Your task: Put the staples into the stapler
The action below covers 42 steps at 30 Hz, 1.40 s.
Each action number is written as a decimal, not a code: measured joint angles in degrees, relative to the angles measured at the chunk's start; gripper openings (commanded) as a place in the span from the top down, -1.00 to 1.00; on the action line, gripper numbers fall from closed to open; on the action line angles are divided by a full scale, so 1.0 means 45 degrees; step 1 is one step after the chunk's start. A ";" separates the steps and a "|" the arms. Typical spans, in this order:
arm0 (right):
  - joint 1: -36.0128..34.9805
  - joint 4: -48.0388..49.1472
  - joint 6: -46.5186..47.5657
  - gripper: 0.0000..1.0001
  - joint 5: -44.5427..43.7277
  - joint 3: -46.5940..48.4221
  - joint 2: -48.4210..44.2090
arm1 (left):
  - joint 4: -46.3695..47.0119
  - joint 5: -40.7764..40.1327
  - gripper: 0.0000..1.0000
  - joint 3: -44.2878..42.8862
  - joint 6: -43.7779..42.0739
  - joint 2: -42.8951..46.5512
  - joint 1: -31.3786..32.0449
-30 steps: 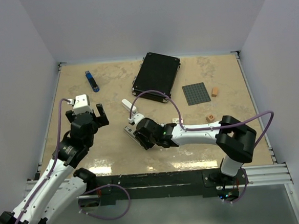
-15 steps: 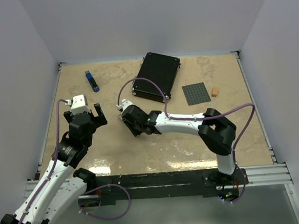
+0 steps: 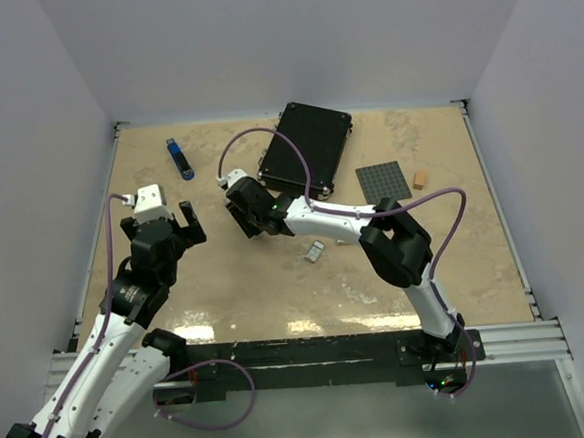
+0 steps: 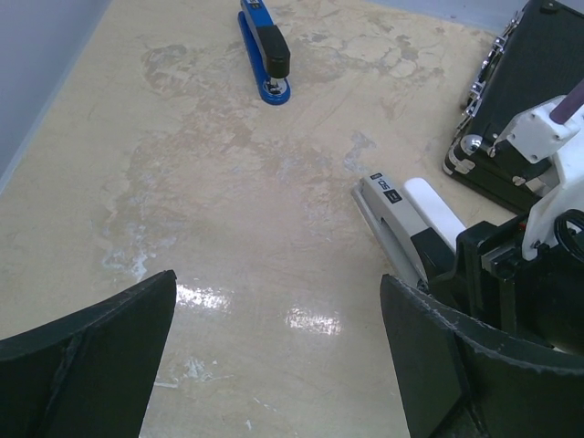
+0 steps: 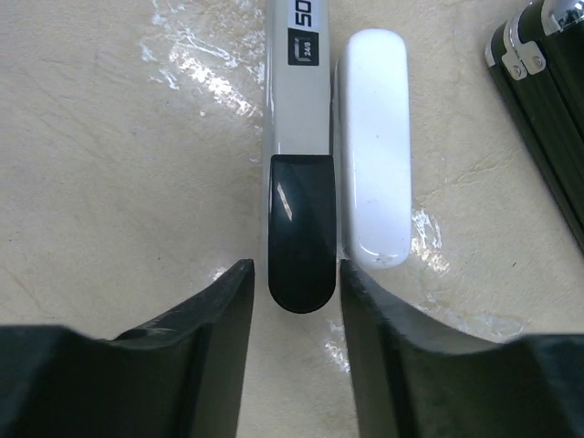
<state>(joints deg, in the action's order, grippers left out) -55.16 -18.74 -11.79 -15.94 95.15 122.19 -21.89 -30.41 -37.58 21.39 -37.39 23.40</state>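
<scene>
A white and grey stapler (image 5: 297,137) with a black end lies flat on the table, and it also shows in the left wrist view (image 4: 397,214). My right gripper (image 5: 297,266) is open, one finger on each side of the stapler's black end. In the top view the right gripper (image 3: 236,205) covers the stapler. The staples, a tiny pale box (image 3: 315,250), lie on the table beside the right forearm. My left gripper (image 4: 278,278) is open and empty over bare table, to the left of the stapler, and it shows at the left of the top view (image 3: 162,228).
A blue stapler (image 3: 179,159) lies at the far left, also in the left wrist view (image 4: 265,50). A black case (image 3: 307,150) sits just behind the right gripper. A grey baseplate (image 3: 384,182) and an orange cube (image 3: 420,179) are at the right.
My right arm has swung from the table's middle toward the far left and now straddles the stapler's end. The small box has come into view in front of it. The left arm has hardly moved.
</scene>
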 measured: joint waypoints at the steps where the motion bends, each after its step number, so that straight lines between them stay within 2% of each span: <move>1: -0.0005 0.0000 0.0087 -0.07 0.0000 0.0019 -0.0019 | 0.0005 0.0058 -0.96 0.0000 0.0005 0.0005 -0.0049; 5: 0.0024 0.0019 0.0389 -0.34 0.0068 -0.0010 -0.0534 | 0.0029 0.0291 -0.96 0.0000 0.0005 0.0010 -0.0262; 8: 0.0189 0.0170 0.0554 -0.53 0.0121 -0.0311 -0.1710 | 0.0117 0.0486 -0.96 0.0000 0.0005 0.0058 -0.0491; 12: 0.0952 0.0452 0.0636 -0.59 0.0117 -0.0704 -0.3682 | 0.0291 0.0670 -0.96 0.0073 0.0005 0.0160 -0.0709; 15: 0.2123 0.0903 0.0549 -0.71 0.0248 -0.1350 -0.5231 | 0.0291 0.0714 -0.96 0.0165 0.0005 0.0219 -0.0797; 22: 0.6008 0.1481 -0.0063 -0.97 0.1078 -0.3866 -0.8043 | 0.0296 0.0758 -0.97 0.0175 0.0010 0.0335 -0.0991; 26: 0.7975 0.1360 -0.0646 -0.97 0.1783 -0.5124 -0.9564 | 0.0311 0.0753 -0.98 0.0189 0.0010 0.0452 -0.1098; 31: 1.0054 0.1486 -0.1676 -0.97 0.1379 -0.6926 -1.3002 | 0.0330 0.0588 -0.99 0.0189 0.0068 0.0889 -0.1292; 36: 1.0132 0.1705 -0.2540 -0.97 -0.0097 -0.8102 -1.6597 | 0.0369 0.0087 -1.00 0.0340 0.0170 0.1812 -0.1486; 42: 1.0112 0.1923 -0.2880 -0.97 -0.1384 -0.8718 -1.9176 | 0.0403 -0.0967 -1.00 0.0544 0.0520 0.3133 -0.1627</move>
<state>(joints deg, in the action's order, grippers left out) -9.65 -10.09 -24.75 -22.17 55.92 35.90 -20.08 -34.76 -35.14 23.73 -23.29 16.08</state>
